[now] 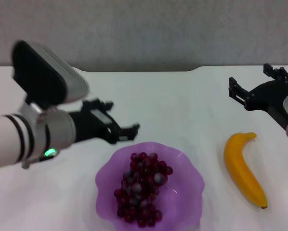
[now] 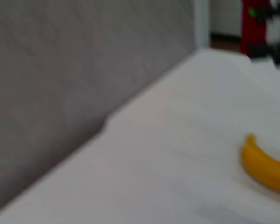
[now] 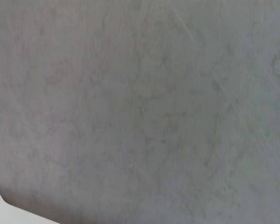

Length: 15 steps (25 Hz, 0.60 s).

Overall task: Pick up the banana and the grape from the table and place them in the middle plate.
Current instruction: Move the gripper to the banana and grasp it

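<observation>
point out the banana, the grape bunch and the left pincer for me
banana point(image 1: 243, 169): head view, middle of its yellow body, on the table.
grape bunch point(image 1: 141, 187): head view, centre of the cluster, in the purple plate.
left pincer point(image 1: 120, 127): head view, between its fingertips, just beyond the plate's far rim.

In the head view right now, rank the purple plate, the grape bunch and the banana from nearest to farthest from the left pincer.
1. Translucent purple scalloped plate: its far rim lies just below the left pincer.
2. Dark red-purple grape bunch: inside the plate.
3. Curved yellow banana: on the white table, on the robot's right.
</observation>
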{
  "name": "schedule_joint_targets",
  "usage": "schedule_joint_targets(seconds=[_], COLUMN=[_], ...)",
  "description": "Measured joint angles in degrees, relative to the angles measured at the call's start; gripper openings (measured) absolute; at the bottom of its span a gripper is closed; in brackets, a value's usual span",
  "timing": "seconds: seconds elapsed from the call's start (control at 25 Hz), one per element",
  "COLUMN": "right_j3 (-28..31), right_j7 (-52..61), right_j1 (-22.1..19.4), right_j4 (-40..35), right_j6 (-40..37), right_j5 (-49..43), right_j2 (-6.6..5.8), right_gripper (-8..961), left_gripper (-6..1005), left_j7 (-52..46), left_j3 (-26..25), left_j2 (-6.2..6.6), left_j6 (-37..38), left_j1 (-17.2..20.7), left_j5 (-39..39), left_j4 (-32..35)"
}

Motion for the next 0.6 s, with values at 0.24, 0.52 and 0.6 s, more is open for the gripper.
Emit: schedule_joint_targets(seconds=[0.24, 0.52, 0.6], right_j3=[-0.12, -0.14, -0.14], right_j7=[0.00, 0.00, 0.48], right_j1=[0.11, 0.36, 0.36], right_j4=[-0.03, -0.07, -0.07], right_j6=[0.00, -0.02, -0.07], right_j5=[0.00, 0.01, 0.09], right_j2=[0.00, 0.09, 0.15], right_gripper=[889, 888, 888], left_gripper=[886, 884, 884], left_j7=[0.32, 2.11, 2.10], left_j3=[-2.01, -3.44, -4.37], left_j2=[0.01, 0.02, 0.03], left_j6=[8.92, 34.62, 38.56], left_j1=[2.98, 3.58, 3.34], left_j5=[-1.87, -7.14, -9.23], left_j4=[-2.49, 7.55, 10.46])
